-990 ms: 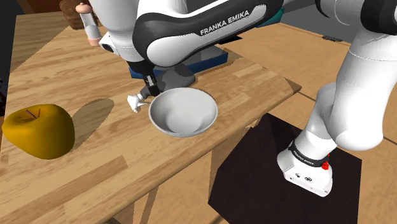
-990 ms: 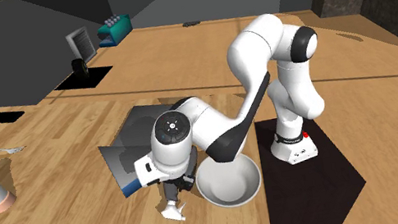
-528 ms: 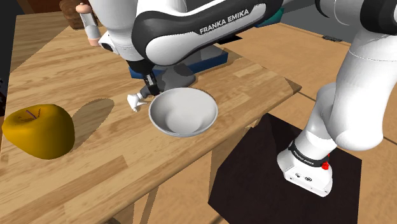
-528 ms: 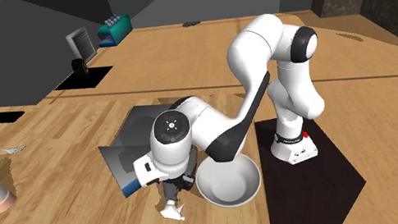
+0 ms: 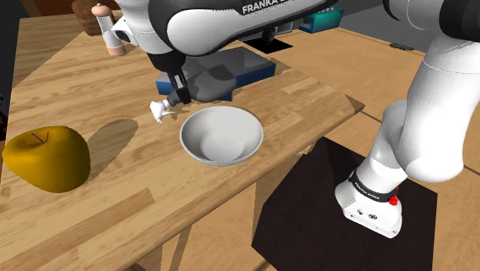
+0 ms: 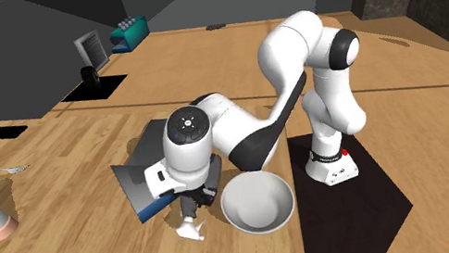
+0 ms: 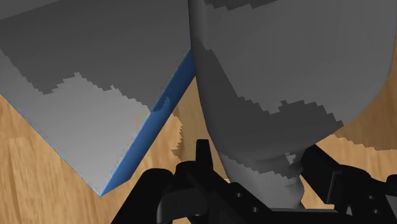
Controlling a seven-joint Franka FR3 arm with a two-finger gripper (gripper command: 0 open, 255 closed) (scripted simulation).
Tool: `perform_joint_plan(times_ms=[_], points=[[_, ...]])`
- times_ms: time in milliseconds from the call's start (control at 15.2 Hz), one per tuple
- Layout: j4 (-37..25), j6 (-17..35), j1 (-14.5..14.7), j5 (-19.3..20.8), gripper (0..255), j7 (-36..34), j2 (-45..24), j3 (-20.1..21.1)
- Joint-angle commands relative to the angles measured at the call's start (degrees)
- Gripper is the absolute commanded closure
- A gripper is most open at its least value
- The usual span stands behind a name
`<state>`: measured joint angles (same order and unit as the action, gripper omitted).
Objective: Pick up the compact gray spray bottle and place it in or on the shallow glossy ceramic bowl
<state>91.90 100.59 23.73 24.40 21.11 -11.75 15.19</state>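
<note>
Wrist view: claw (image 7: 257,159) clasps spray bottle (image 7: 286,83); shoulder view: it's nr bowl (image 5: 201,146).

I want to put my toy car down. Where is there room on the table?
Bare wood lies between the yellow apple and the bowl, and along the near edge of the table. It is crowded beside the bowl, where the tool holds the spray bottle near the blue-edged slab.

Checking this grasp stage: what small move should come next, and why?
Probably carry the small pale grey spray bottle sideways over the shallow white glossy bowl: the black pincer clasps it, just beside the bowl's rim.
</note>
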Motion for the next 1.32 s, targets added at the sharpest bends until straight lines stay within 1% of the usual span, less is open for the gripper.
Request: perform_joint_plan(times_ms=[0,528,1056,1122,1254], points=[[-1.5,-1.5,0.2,-0.1,255,0.4,0.0,0.1],[-8.2,-7.4,0.6,-0.3,255,2.4,-0.4,0.3],[-16.4,-13.8,1.4,0.1,255,4.3,-2.0,0.4],[-16.5,-13.9,1.5,0.1,255,4.4,-2.0,0.4],[-12.1,-13.5,2.1,-0.7,255,2.4,1.4,1.2]])
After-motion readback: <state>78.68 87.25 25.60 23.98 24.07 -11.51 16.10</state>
